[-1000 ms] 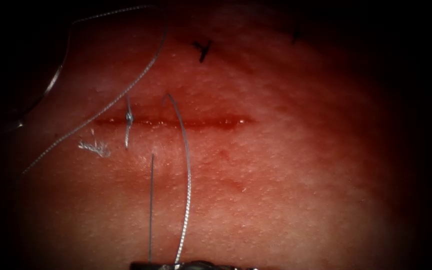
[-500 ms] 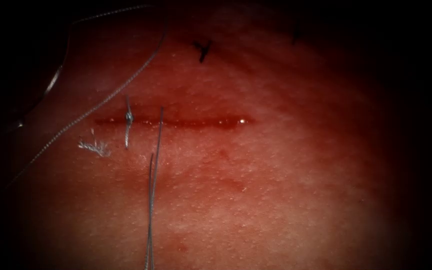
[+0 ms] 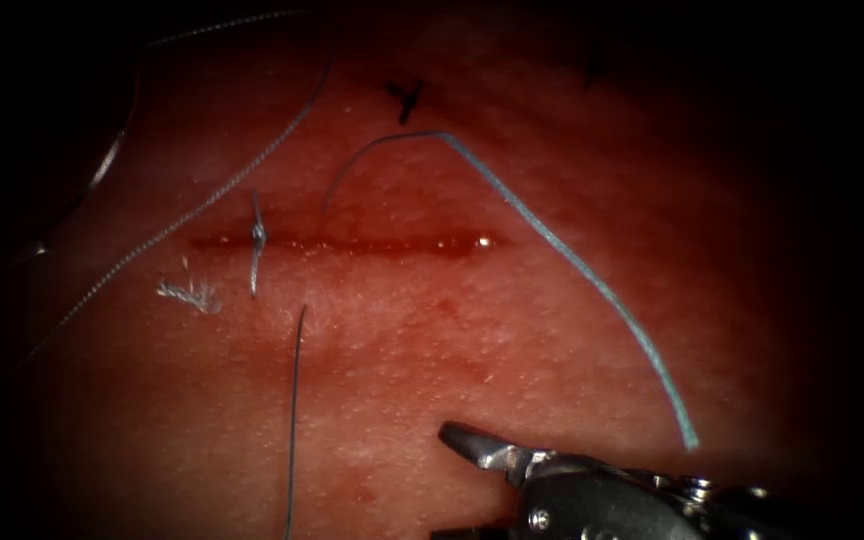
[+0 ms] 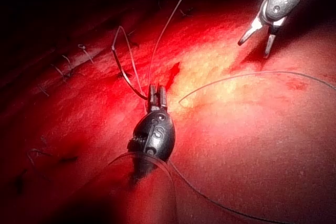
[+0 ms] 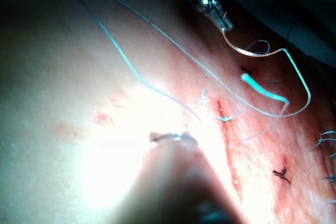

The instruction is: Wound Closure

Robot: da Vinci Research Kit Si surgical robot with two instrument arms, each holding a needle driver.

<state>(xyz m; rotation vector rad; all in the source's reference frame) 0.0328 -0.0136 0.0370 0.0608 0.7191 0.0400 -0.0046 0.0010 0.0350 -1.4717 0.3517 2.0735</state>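
The cut (image 3: 352, 243) runs across the tissue (image 3: 552, 330), with one tied stitch (image 3: 257, 238) near its left end. My right tool (image 3: 472, 450) sits below the cut at the right, jaws open and holding nothing; it is also seen from the left wrist (image 4: 255, 48). A pale blue thread tail (image 3: 572, 262) leaves the tissue just above the cut, arcs up and trails off to the lower right. A second strand (image 3: 294, 420) runs down from just below the cut. My left tool (image 4: 156, 95) is shut on the curved needle (image 5: 247, 52) near one end, clear of the tissue.
Frayed cut ends of thread (image 3: 187, 294) lie below the cut's left end. A long thread (image 3: 202, 205) runs diagonally across the upper left. A dark older stitch (image 3: 407, 98) sits above the cut. The cut is a thin dark red line.
The right tool held the thread at the lower edge and pulled it straight down. It has since let go; the tail has swung out to the right, and the tool stands open at the lower right.
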